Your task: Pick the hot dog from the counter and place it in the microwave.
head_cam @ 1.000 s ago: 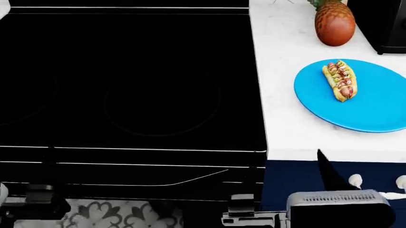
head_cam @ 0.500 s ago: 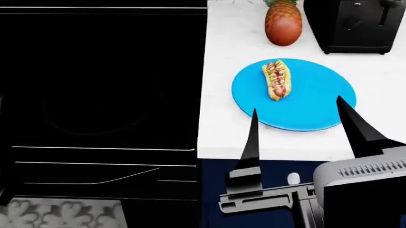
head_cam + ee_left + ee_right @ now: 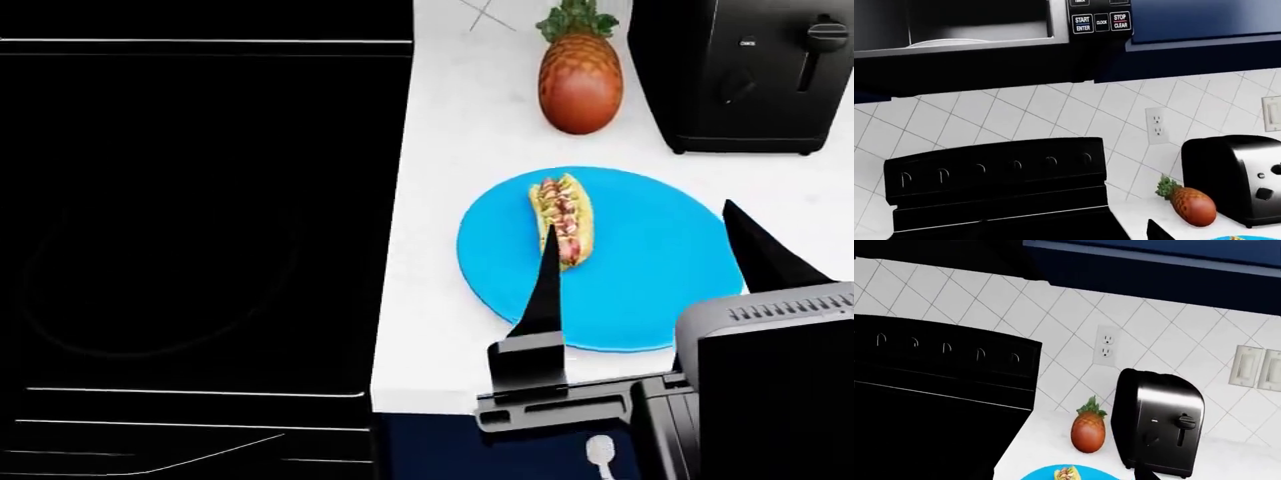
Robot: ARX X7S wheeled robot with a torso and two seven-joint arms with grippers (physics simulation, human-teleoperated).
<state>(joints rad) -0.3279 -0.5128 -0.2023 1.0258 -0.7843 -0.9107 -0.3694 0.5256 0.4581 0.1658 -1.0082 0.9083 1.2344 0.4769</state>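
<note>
Since half a second ago, your right gripper (image 3: 647,250) has advanced, jaws spread wide, over the blue plate (image 3: 641,300) on the counter (image 3: 441,150). One fingertip (image 3: 550,240) now overlaps the hot dog (image 3: 562,217). Left gripper unseen.

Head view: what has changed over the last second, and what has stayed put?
The view swung right, so the counter items slid left in frame. The right gripper rose into view, open, its fingers now straddling the round blue plate, one tip overlapping the small yellow-bunned hot dog. Nothing was grasped. The hot dog on its plate, the orange-brown pineapple and the black toaster kept their arrangement on the white marbled counter.
</note>
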